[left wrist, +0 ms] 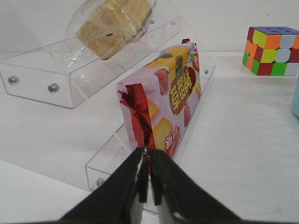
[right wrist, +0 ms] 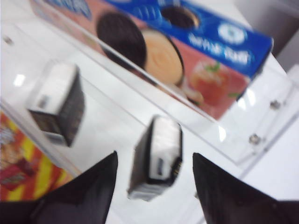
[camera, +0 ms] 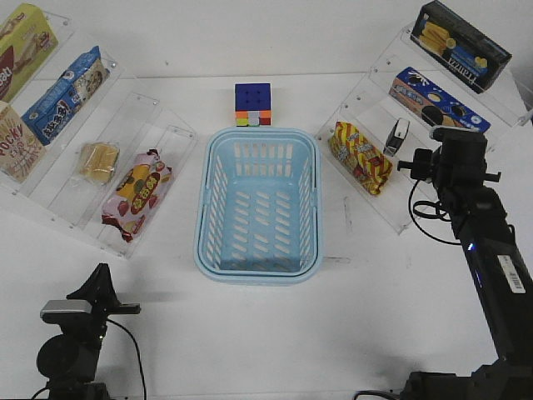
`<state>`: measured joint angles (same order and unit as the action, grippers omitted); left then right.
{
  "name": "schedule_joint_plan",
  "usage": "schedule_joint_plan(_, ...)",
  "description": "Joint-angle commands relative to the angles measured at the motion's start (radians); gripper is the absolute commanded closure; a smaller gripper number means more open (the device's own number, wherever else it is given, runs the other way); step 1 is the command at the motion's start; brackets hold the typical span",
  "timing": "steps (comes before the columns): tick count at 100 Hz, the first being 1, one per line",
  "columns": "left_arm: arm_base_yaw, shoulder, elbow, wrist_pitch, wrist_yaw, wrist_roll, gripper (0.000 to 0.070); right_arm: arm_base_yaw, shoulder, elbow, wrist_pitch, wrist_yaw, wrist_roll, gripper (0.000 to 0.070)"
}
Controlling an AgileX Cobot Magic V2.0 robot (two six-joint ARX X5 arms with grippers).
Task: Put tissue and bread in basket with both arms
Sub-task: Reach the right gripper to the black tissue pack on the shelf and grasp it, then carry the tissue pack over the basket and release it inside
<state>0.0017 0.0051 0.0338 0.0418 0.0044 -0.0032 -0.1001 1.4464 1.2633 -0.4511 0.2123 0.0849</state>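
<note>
The light-blue basket point(camera: 202, 208) sits mid-table. The bread point(camera: 98, 161), golden-tan in clear wrap, lies on the left acrylic shelf; it also shows in the left wrist view point(left wrist: 114, 25). My left gripper point(camera: 102, 273) is shut and empty, low at the near left, its tips point(left wrist: 148, 151) pointing at a pink strawberry packet. The tissue point(camera: 397, 136), a black pack with a white end, stands on the right shelf. My right gripper point(right wrist: 154, 156) is open with a finger on either side of the tissue point(right wrist: 161, 140), not touching it.
A pink strawberry packet point(left wrist: 168, 100) lies below the bread. A Rubik's cube point(camera: 252, 104) stands behind the basket. The blue cookie box point(right wrist: 187, 42) sits one step above the tissue, and the red-and-yellow snack packet point(camera: 360, 156) one step below. Acrylic step shelves flank the table.
</note>
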Motion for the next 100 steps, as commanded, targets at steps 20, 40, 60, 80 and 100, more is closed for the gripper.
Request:
schedule_joint_plan(20,-0.002,-0.002,-0.020,0.011,0.003,-0.009,0.0699,-0.006,0.075,0.012,0.009,-0.003,-0.007,0.0329)
schedule_joint_plan(40,-0.002,-0.002,-0.020,0.011,0.003,-0.009,0.0699,-0.006,0.120,0.012,0.008,-0.002,-0.002,0.0494)
schedule_joint_plan(60,-0.002,-0.002,-0.020,0.011,0.003,-0.009,0.0699,-0.006,0.084,0.012,0.031,-0.002,-0.016,0.0700)
schedule_joint_plan(80,-0.002,-0.002,-0.020,0.011,0.003,-0.009,0.0699,0.018,-0.117,0.013,0.016,-0.120,-0.013,0.0700)
schedule_joint_plan(100,-0.002,-0.002,-0.020,0.011,0.003,-0.009,0.0699,0.121,-0.249,0.012,0.021,-0.562,0.104,0.0700)
